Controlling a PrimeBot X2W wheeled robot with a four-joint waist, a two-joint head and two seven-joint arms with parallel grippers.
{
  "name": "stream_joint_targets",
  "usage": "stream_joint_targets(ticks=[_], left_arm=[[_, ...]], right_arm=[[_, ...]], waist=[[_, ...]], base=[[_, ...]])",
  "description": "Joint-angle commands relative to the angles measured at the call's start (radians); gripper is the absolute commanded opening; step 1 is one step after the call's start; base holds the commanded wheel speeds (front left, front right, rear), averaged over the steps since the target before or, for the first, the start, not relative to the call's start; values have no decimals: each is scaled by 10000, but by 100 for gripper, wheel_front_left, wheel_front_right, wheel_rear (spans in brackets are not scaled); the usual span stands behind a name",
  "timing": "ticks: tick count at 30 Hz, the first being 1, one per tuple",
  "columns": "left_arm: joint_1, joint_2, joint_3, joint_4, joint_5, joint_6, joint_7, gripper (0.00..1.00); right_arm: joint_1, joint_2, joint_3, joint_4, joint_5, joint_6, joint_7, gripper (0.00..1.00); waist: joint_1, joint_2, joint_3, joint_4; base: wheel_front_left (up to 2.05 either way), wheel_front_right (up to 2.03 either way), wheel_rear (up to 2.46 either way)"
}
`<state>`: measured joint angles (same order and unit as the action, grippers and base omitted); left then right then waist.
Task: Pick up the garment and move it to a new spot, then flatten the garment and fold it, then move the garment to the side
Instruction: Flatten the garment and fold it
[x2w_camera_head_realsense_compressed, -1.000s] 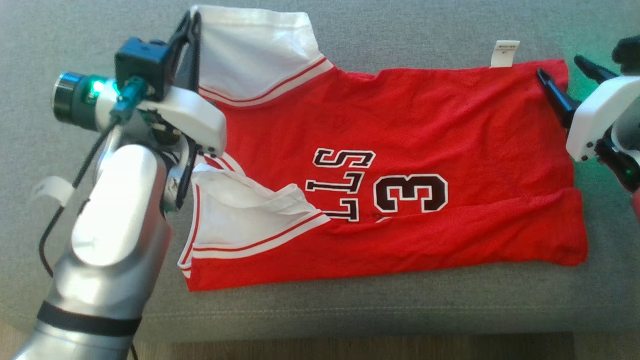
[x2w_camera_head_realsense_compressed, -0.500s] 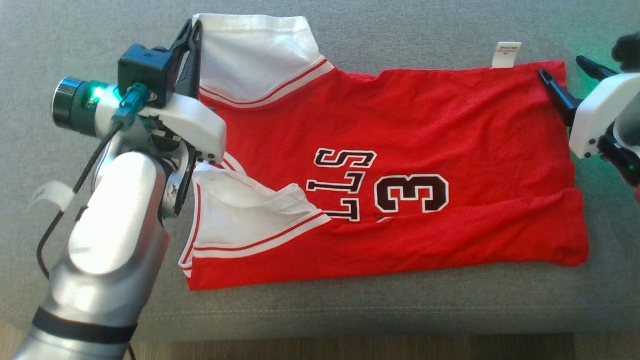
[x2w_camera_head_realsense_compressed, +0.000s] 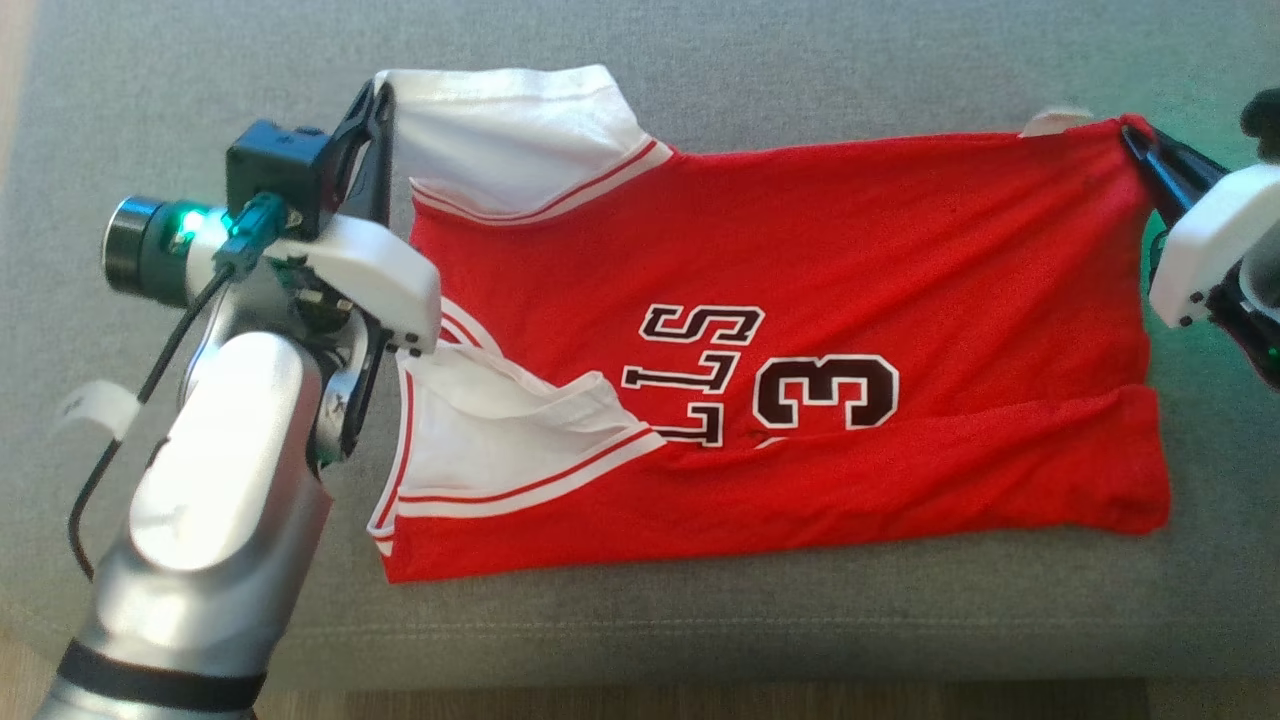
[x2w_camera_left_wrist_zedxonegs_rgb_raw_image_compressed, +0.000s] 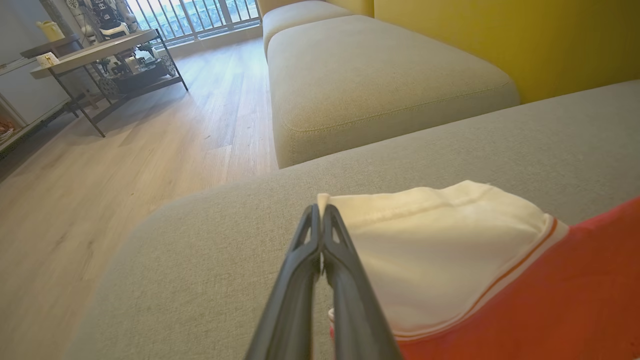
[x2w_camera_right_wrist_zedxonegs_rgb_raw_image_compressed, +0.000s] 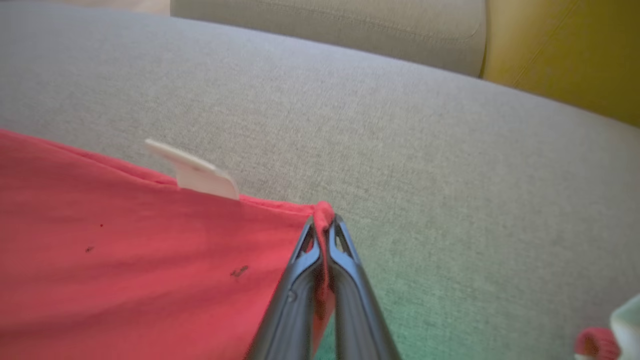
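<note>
On the grey sofa cushion, as seen from the head, one red garment was found spread nearly flat. Two white sleeves, one label and two arms were counted.

From the left wrist, the left jaws were seen closed on the far sleeve's corner.

From the right wrist, the right jaws were seen pinched shut on the far hem corner, just beside the label.

It was judged that both corners should be lifted together, kept evenly taut, and brought over to the near edge so that a straight fold is laid.
</note>
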<state>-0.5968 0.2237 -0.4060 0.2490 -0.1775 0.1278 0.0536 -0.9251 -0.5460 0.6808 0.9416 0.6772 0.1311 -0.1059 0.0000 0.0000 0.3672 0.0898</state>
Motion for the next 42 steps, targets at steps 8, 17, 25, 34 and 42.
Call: stream_joint_targets(ticks=[8, 17, 25, 34, 42], left_arm=[[350, 702, 813, -422, -369, 294, -371, 0], [958, 981, 950, -654, -590, 279, -589, 0], [2184, 1700, 465, -1147, -395, -71, -149, 0], [3470, 2676, -156, -2181, -151, -566, 626, 0], [4422, 3407, -701, -2933, -31, -984, 1398, 0]], right_arm=[[505, -263, 177, 14, 161, -4, -1372, 0], [1105, -186, -227, -604, -112, -4, -1552, 0], [2429, -418, 89, -1137, -168, -4, -1530, 0], [3133, -1099, 619, -1803, 263, -4, -802, 0], [3584, -1615, 1058, -2554, 554, -4, -34, 0]], waist=[[0, 0, -726, -73], [0, 0, -1220, -102], [0, 0, -1721, -156], [0, 0, -2030, -253], [0, 0, -2137, -279]], base=[[0, 0, 0], [0, 0, 0], [0, 0, 0], [0, 0, 0], [0, 0, 0]])
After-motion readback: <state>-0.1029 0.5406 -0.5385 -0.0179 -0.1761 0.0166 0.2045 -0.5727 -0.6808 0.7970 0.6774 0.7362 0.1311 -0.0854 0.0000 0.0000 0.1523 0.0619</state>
